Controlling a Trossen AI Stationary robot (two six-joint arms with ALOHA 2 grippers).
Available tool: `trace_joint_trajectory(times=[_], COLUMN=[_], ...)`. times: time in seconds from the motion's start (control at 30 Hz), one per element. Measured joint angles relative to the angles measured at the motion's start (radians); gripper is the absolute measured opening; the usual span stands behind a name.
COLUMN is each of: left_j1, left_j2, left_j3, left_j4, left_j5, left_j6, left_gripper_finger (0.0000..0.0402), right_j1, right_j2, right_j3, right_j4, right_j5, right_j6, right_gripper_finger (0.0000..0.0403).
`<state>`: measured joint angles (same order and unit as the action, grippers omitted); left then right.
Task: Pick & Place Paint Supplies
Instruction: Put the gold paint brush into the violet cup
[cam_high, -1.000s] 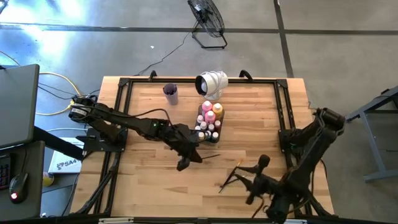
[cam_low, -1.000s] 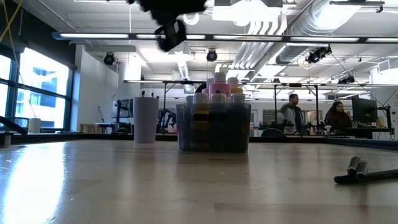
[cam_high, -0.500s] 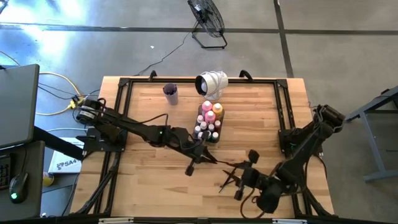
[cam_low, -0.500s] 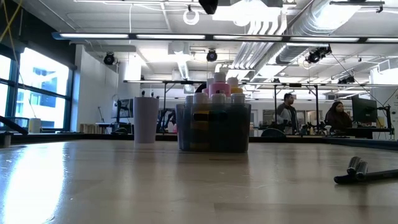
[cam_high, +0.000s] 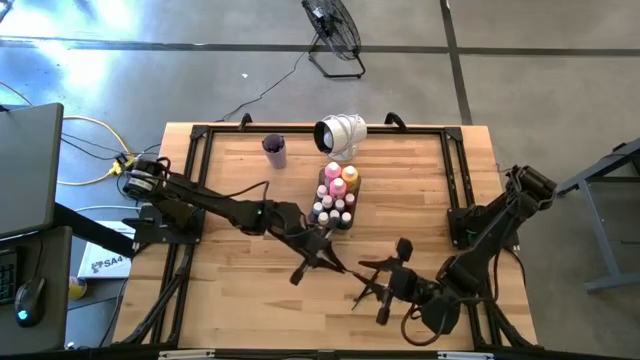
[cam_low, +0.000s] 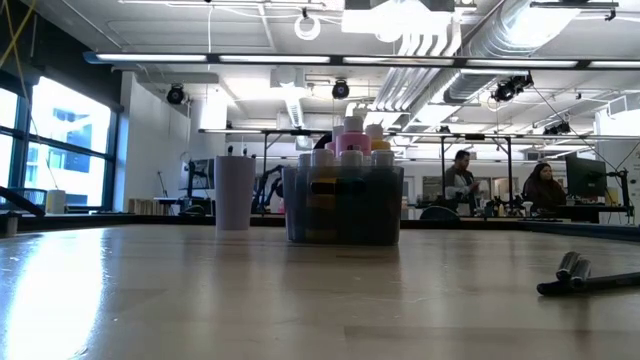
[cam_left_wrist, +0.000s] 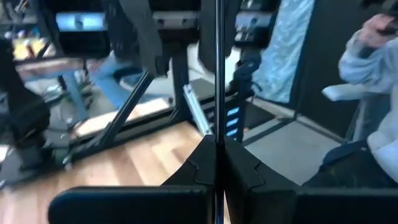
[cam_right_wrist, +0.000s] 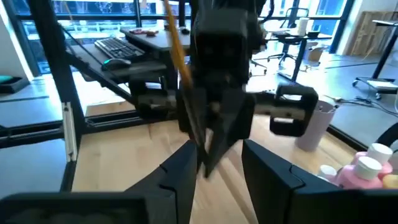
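After swinging out past the tray (cam_low: 392, 205), now nose to nose: pinching a brush (cam_left_wrist: 217, 74) in the left tool (cam_left_wrist: 217, 144), holding the right tool (cam_high: 390, 280) part open. Looks like a handover.

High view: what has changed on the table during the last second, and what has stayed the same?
The right gripper, open, swung left along the table's front toward the left gripper, which shifted slightly right to meet it, shut on a thin paintbrush. The left arm also left the top of the low view. The tray of paint bottles, the purple cup and the loose brushes did not move.
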<state>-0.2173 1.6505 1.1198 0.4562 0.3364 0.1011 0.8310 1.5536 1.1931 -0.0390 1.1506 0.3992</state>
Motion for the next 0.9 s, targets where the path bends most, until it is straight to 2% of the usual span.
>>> trace_joint_trajectory(times=[0.13,0.43,0.67,0.9], left_j1=[0.001,0.001,0.001,-0.001], left_j2=[0.0,0.01,0.021,0.034], left_j3=[0.0,0.0,0.0,-0.001], left_j4=[0.028,0.029,0.096,0.116], left_j5=[0.029,0.02,0.019,0.025], left_j6=[0.0,0.0,-0.001,-0.007], left_gripper_finger=[0.0003,0.0003,0.0003,0.0003], right_j1=[0.007,0.002,-0.054,-0.096], right_j2=[0.0,0.0,0.002,0.002], right_j3=[0.0,0.0,0.0,0.0], right_j4=[0.008,0.082,0.104,0.104], right_j5=[-0.008,-0.022,-0.149,-0.208], right_j6=[0.0,-0.102,-0.106,-0.116], right_gripper_finger=[0.012,0.012,0.012,0.0109])
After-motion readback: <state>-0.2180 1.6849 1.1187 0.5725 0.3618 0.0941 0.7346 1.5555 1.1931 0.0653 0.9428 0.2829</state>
